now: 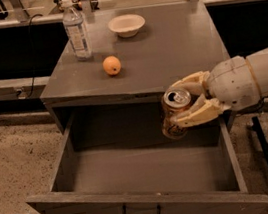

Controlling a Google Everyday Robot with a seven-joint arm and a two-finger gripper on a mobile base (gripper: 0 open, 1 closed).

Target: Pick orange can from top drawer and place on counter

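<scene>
Gripper (175,106) sits centre-right of frame, arm coming in from the right edge. It is clamped on the orange can (176,99), one finger above and one below. The can is tilted, off the drawer floor, over the right rear part of the top drawer (139,203). Its top sits right at the counter's (180,46) front edge.

The drawer is pulled fully towards the bottom of the frame, handle (141,213) at lower centre. The can's base is near the drawer's right wall.

On the counter, a water bottle (76,29), a bowl (126,25) and an orange fruit (112,65) sit in the left and back part. The front right part shows plain grey surface.
</scene>
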